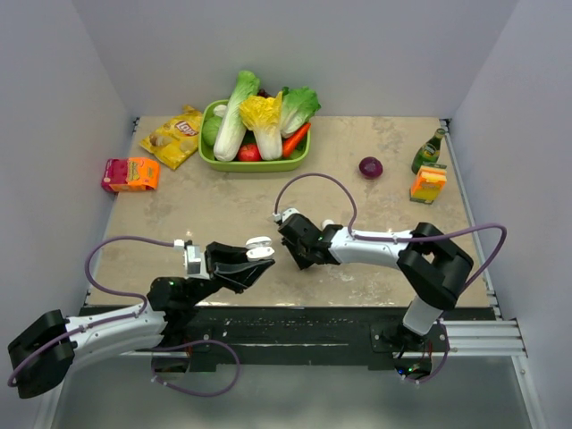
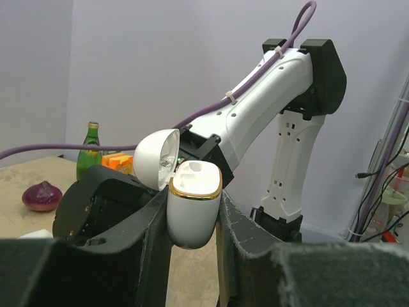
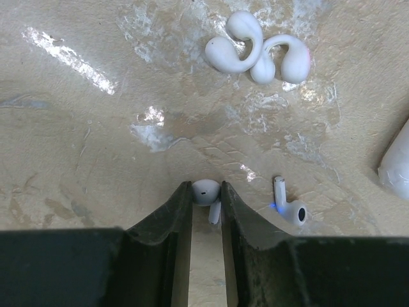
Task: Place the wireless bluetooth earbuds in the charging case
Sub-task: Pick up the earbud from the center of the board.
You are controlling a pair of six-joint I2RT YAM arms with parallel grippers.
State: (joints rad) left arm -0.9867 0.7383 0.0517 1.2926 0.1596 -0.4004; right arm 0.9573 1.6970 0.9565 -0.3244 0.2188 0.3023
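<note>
Two stemmed earbuds are on the table. One earbud is pinched at its head by the right end effector, and the other earbud lies free just beside it. One charging case, its lid hinged open, is clamped upright in the left end effector, off the table. The grip holds only the rounded head, so the lift should be slow and straight. After that, point the stem downward and line it up with one socket before lowering. Two white clip-style earpieces, touching each other, sit farther off and play no part in this.
</note>
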